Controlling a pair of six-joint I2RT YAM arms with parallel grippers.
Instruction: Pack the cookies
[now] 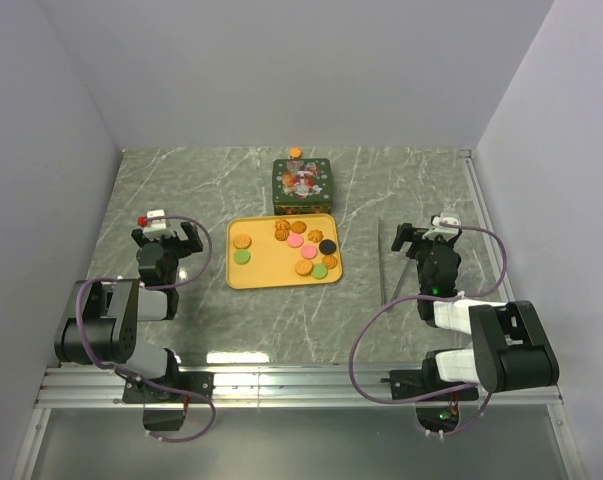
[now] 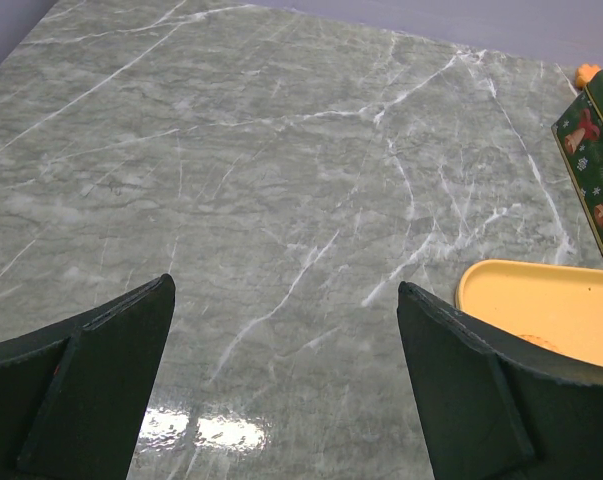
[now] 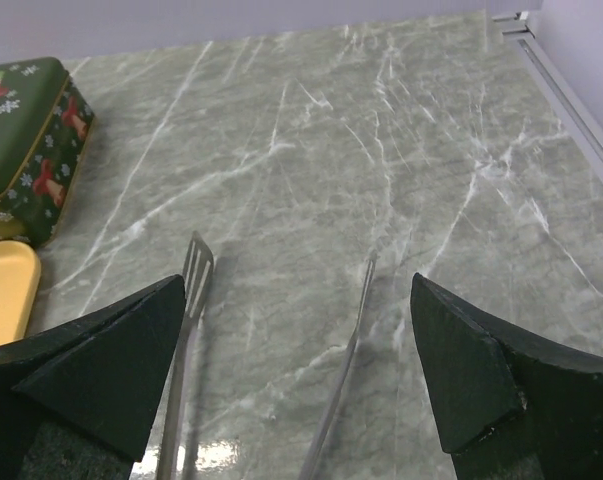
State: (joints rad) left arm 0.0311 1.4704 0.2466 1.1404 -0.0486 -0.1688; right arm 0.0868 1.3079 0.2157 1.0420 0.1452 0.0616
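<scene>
On the grey marble table (image 1: 401, 190), two black arms sit at the near edge, the left arm (image 1: 101, 325) and the right arm (image 1: 496, 345), one on each side of a yellow tray (image 1: 271, 280). The left gripper (image 1: 167, 240) hangs over bare marble with its jaws spread as wide as they go and nothing between them. The right gripper (image 1: 428, 238) is just as wide open and also holds nothing.

Behind the tray, close to its far edge, stands a green Christmas tin (image 1: 301, 183) with its lid on. A pair of metal tongs (image 1: 382, 262) lies flat on the table between the tray and the right gripper. In the right wrist view its two blades show on the marble between the open fingers.

The cookies (image 1: 299, 245) lie loose on the tray: orange, pink, green and one black, mostly towards its right half, with an orange one and a green one at its left. One more orange cookie (image 1: 295, 152) sits on the table just behind the tin.
</scene>
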